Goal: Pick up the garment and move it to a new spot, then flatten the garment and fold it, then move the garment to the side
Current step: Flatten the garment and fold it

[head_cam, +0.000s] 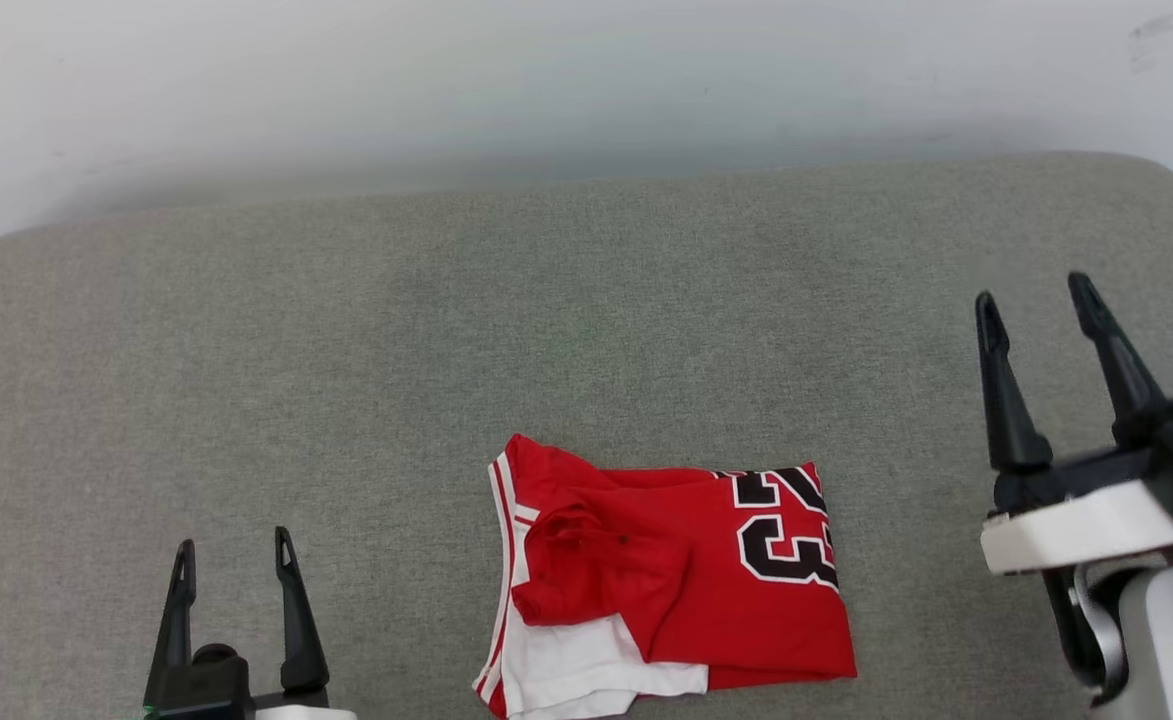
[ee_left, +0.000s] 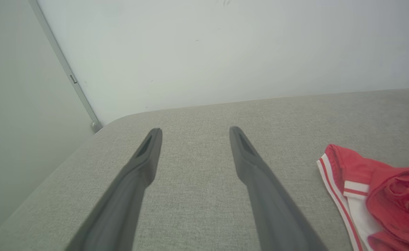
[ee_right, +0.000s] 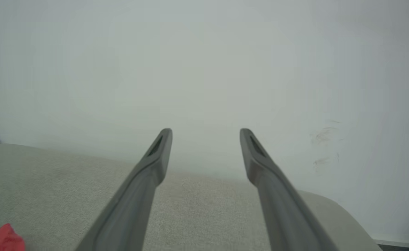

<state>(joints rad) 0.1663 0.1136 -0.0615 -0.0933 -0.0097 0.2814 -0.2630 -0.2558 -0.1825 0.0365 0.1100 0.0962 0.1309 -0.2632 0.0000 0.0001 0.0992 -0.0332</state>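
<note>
Pretty bare setup: a grey fabric-covered counter with rounded corners [head_cam: 346, 350] pushed up against a plain pale wall [head_cam: 546, 80]. There's a thin grey strip [ee_left: 68, 73] running up the wall past the counter's left corner. Nothing sits between either tool and the shirt, just open fabric.

The red jersey with a white panel and black white-outlined numbers [head_cam: 686, 580] lies folded into a squarish bundle at the near middle of the counter, closer to the front edge than to the wall. The bottom of the head view cuts off its near edge, so I can't call a long axis for sure. The red-and-white striped trim runs near-to-far down its left side, the white panel pokes out at the near left, and the numbers lie sideways at the far right.

The left tool [head_cam: 234, 542] hangs off to the shirt's left, fingers spread and empty. The right tool [head_cam: 1033, 290] is well off to its right and further back, also spread, gripping nothing.
</note>
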